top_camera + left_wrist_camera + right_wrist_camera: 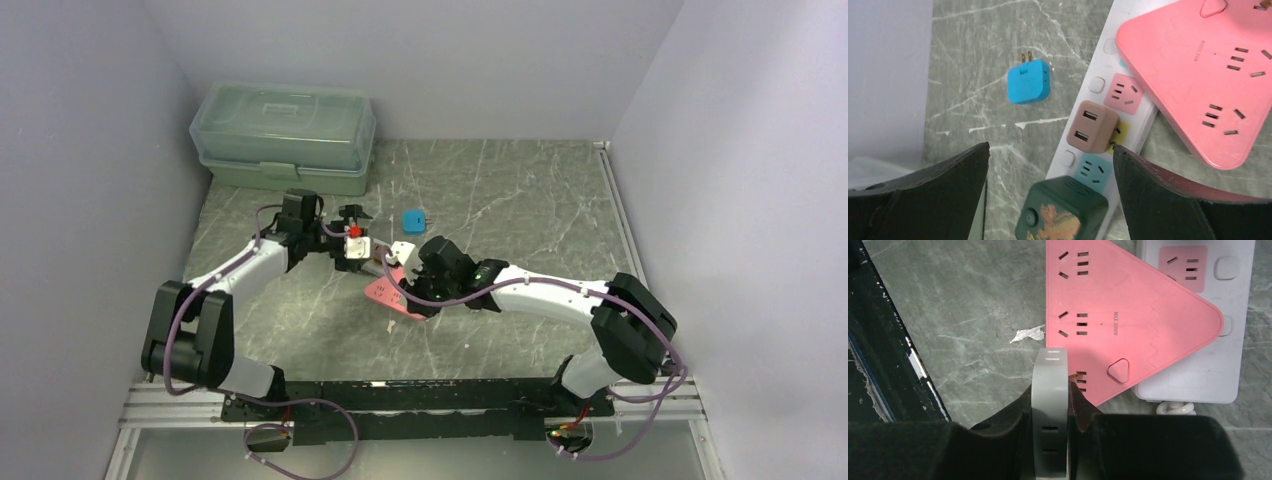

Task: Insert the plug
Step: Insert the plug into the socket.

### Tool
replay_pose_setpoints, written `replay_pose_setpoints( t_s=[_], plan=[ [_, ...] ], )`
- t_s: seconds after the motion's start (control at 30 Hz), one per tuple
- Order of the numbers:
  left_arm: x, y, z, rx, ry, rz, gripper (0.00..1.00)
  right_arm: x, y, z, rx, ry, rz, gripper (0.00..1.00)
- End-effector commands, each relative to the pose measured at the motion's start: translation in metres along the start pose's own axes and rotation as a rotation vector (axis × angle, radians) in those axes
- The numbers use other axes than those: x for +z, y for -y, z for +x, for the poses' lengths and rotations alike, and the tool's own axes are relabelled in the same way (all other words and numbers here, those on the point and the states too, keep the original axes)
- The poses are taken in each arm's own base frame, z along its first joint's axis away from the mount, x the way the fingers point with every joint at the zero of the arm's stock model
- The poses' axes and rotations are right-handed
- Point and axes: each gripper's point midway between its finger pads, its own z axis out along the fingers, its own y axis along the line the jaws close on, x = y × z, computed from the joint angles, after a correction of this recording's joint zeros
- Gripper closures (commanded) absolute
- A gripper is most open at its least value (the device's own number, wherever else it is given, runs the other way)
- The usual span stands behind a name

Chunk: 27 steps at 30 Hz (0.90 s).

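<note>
Right claw [1052, 404] clamps the grey plug [1050, 382] upright, brass prong at an edge socket of the pink strip [1128, 305] for insertion; left claw [1050, 148] hangs open beside that strip, above a brown adapter [1092, 126].

Marbled table [520, 190] with a green lidded box [283, 135], blue plug [1028, 82], white power strip [1198, 380], pink triangular socket block [1128, 315]

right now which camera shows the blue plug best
The left wrist view: the blue plug lies close, large and unblocked on the table, with its prongs visible. The top view shows it only as a small blue square. The right wrist view does not show it.
</note>
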Motion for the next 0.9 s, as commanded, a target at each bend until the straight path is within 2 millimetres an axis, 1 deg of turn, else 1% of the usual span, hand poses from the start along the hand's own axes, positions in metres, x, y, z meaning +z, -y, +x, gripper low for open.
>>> replay_pose_setpoints(
  t_s=[0.0,0.1,0.27,0.3,0.4,0.5,0.57,0.7,0.8,0.87],
  plan=[
    [0.009,0.008,-0.02,0.042,0.089,0.151,0.03,-0.001,-0.006,-0.01,0.01,0.016,-0.041,1.0],
    [0.017,0.017,-0.02,0.028,0.095,0.233,0.06,-0.001,-0.006,-0.007,0.008,0.012,-0.043,1.0],
    [0.026,0.024,-0.012,0.002,0.1,0.338,0.27,-0.002,-0.005,-0.007,0.014,0.018,-0.036,1.0],
    [0.026,0.027,-0.011,0.004,0.101,0.352,0.29,-0.003,-0.004,-0.008,0.015,0.024,-0.034,1.0],
    [0.028,0.035,-0.005,-0.007,0.094,0.393,0.32,-0.004,-0.003,-0.007,0.024,0.03,-0.031,1.0],
    [0.033,0.03,0.0,-0.017,0.086,0.397,0.33,-0.005,-0.002,-0.007,0.031,0.036,-0.033,1.0],
    [0.037,0.027,0.002,-0.02,0.094,0.406,0.36,-0.005,-0.002,-0.007,0.034,0.036,-0.035,1.0],
    [0.043,0.028,0.002,-0.021,0.107,0.441,0.44,-0.007,0.0,-0.008,0.04,0.042,-0.034,1.0],
    [0.046,0.03,0.004,-0.019,0.107,0.465,0.54,-0.007,0.002,-0.008,0.045,0.04,-0.034,1.0],
    [0.047,0.033,0.006,-0.016,0.107,0.48,0.64,-0.008,0.004,-0.01,0.043,0.041,-0.031,1.0]
  ],
)
